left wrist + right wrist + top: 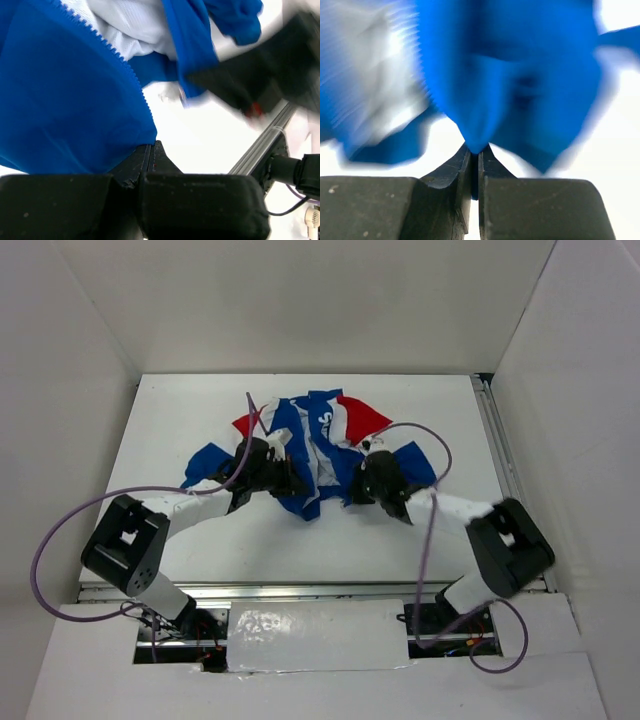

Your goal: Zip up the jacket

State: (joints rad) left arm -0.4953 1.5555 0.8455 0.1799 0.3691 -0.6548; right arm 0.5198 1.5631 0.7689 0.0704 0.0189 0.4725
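Note:
The jacket [315, 445] lies crumpled at the middle of the white table, blue with red and white panels, front open. My left gripper [290, 483] is shut on its blue lower hem at the left side; the left wrist view shows blue fabric [65, 100] with zipper teeth [125, 70] pinched at the closed jaws [150, 147]. My right gripper [350, 492] is shut on the right lower edge; the right wrist view shows a fold of blue fabric [495, 75] clamped between the fingers [475, 150]. The zipper slider is not visible.
White walls enclose the table [200, 410] on three sides. A metal rail [500, 440] runs along the right edge. Purple cables [90, 510] loop from both arms. The right arm shows blurred in the left wrist view [260, 75].

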